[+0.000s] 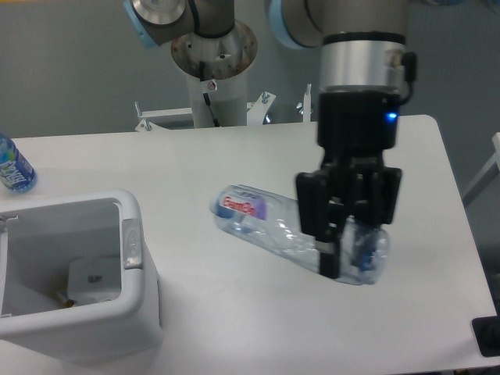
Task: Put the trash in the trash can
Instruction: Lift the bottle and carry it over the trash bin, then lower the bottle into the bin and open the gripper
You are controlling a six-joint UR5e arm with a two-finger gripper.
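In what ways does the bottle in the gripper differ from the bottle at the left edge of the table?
The clear bottle lies nearly sideways, held by the gripper at its base end; the blue bottle stands apart, untouched. The clear bottle has a red-blue label; the blue bottle is blue-tinted, with a blue-green label, and cut off by the frame. Both are plastic bottles.

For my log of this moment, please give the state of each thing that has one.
Clear plastic bottle with red-blue label: held lengthwise in the air.
Black two-finger tool: shut on bottle's base end.
White boxy trash can: open.
Flat white pouch: inside can.
Blue-tinted bottle: on table edge.
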